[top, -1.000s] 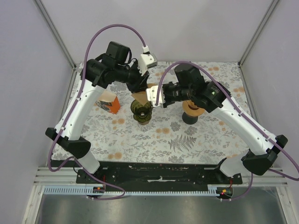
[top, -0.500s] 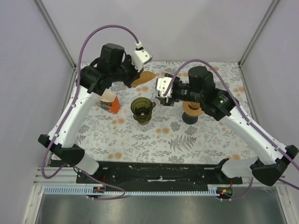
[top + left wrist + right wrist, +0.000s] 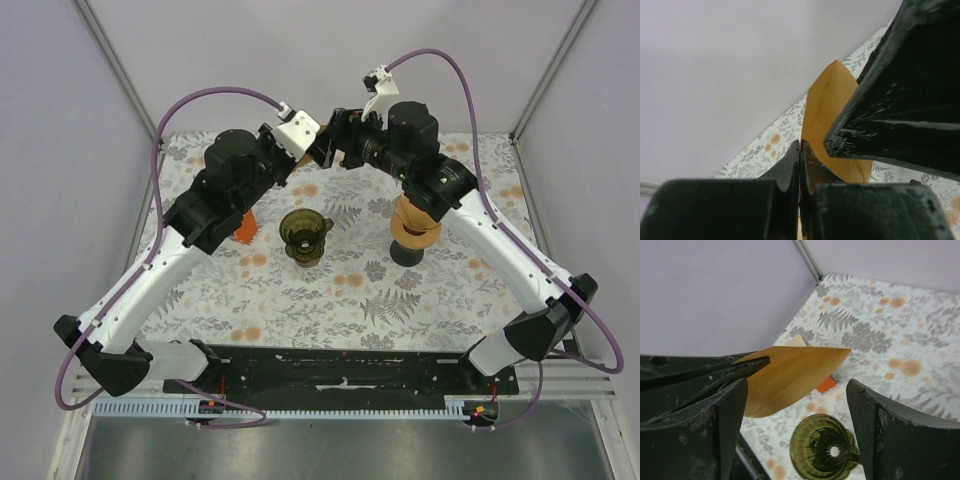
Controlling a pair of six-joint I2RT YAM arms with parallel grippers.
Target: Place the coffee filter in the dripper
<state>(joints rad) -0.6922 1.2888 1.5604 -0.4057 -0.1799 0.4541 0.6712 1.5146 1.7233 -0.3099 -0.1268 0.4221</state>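
**Filter pinched aloft by the left arm, above the far edge of the table**

From above, the left gripper [image 3: 310, 150] and right gripper [image 3: 336, 140] meet tip to tip high over the far edge of the flower-patterned tablecloth [image 3: 330, 300], close to the back wall. The filter is hidden between them here. The dark green translucent plastic dripper [image 3: 303, 233] stands upright at mid-table, nearer than both grippers, mouth up, with bare cloth all round. An orange box [image 3: 244, 226] sits to its left and a stack of brown filters on a black stand [image 3: 413, 226] to its right, both apart from it.

In the left wrist view, the left fingers [image 3: 790, 167] are pressed together on an edge of the brown paper coffee filter [image 3: 827, 107]. Its long axis runs out beyond the fingertips, rounded tip leading.

In the right wrist view, the right fingers [image 3: 732, 420] stand spread wide and touch nothing. The flat filter reaches rightward in the gap between them. The dripper lies below.
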